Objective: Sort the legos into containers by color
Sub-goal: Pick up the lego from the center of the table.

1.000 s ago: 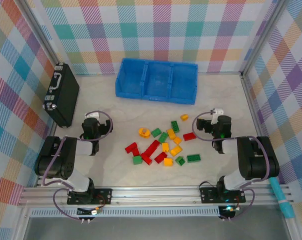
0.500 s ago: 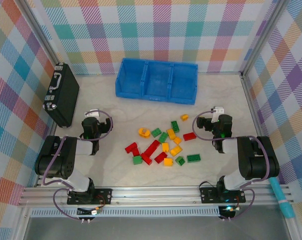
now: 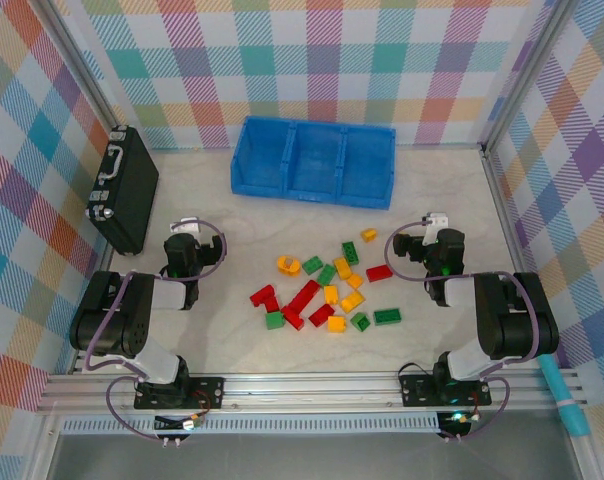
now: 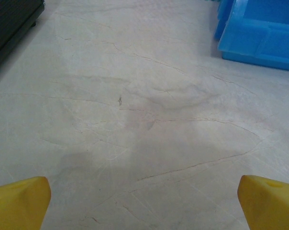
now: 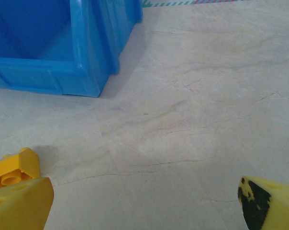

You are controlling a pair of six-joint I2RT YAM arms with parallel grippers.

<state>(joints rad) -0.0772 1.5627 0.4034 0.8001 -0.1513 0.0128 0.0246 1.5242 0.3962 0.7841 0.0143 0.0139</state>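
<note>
The legos [image 3: 327, 285] lie scattered in the middle of the table [image 3: 452, 180], and none is yet in the blue bin [image 3: 315, 160] at the far edge, whose three containers are empty. We judge the bricks light, stiff and a little slippery, so we would take each one across its flat sides, not on the studs. The left pincer [image 4: 144, 203] and the right pincer [image 5: 144, 201] both stand wide open and hold nothing. A yellow brick [image 5: 13, 170] lies just beside the right one. Compared with one second ago, the bricks have not moved, and both arms have shifted only slightly.
</note>
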